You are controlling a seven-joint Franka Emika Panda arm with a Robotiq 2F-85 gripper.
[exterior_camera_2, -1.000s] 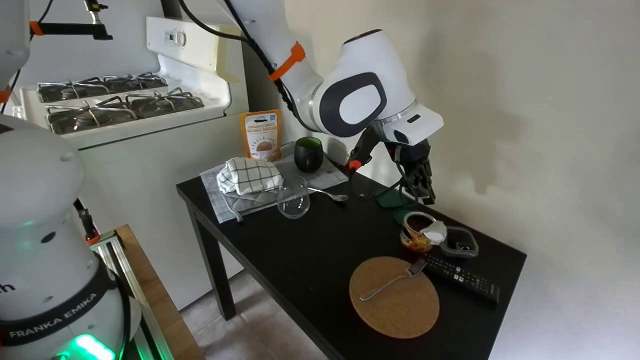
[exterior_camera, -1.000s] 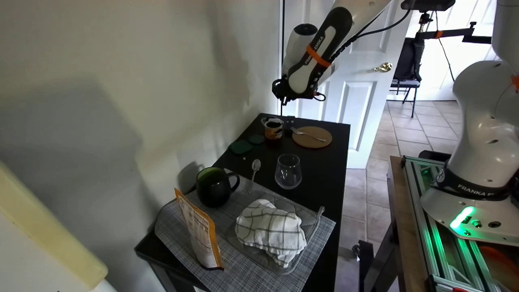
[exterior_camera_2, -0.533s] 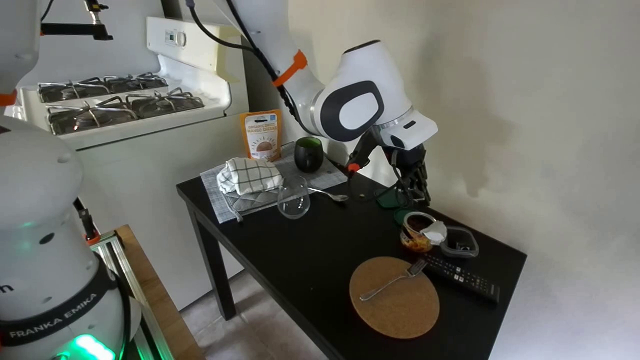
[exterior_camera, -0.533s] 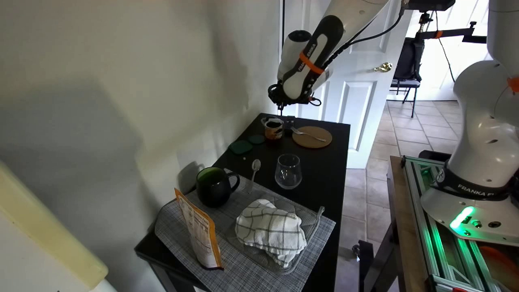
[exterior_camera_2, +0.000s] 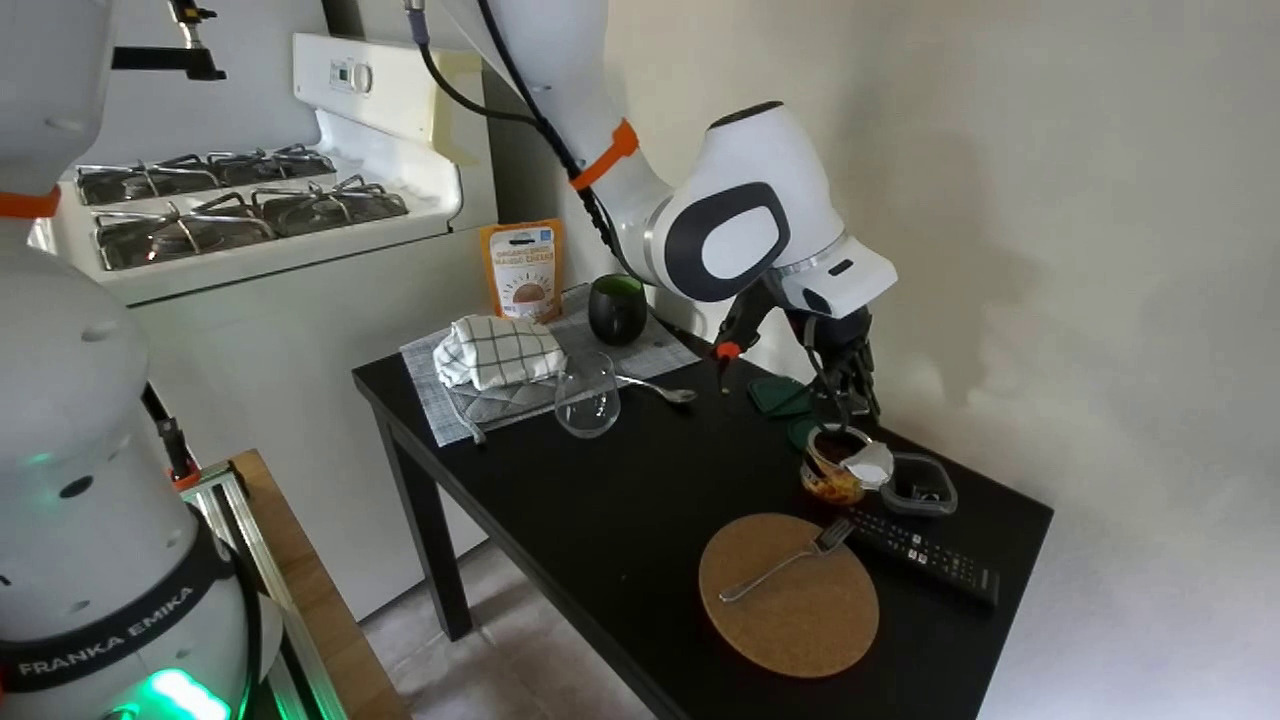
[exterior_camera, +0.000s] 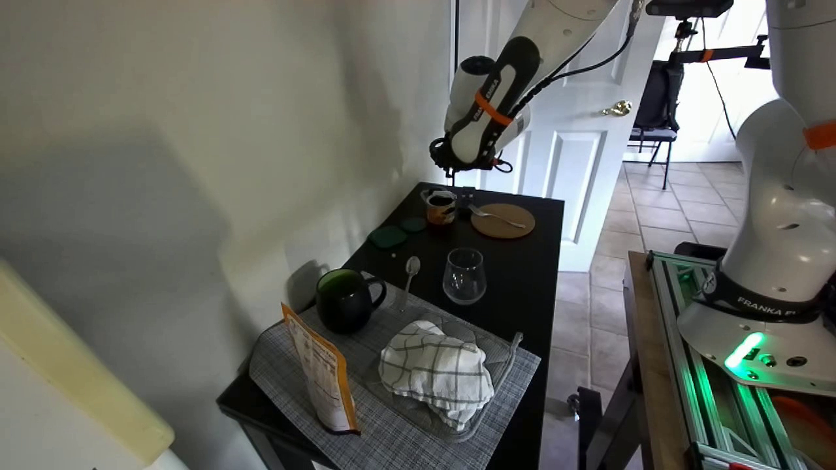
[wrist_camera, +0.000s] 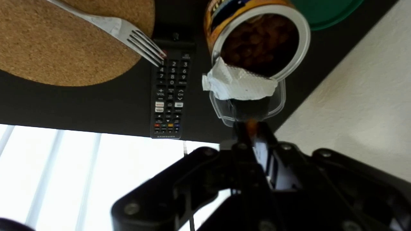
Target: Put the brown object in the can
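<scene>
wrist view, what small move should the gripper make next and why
I'd probably ease the gripper sideways toward the open can before releasing: in the wrist view, the blurred brown object in its grip shows at the edge of the clear container, past the pale flap, not over the can's opening.

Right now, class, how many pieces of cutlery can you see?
2: a fork mostly on the cork board, and a spoon, its handle end on the grey mat. The towel may hide more.
</scene>
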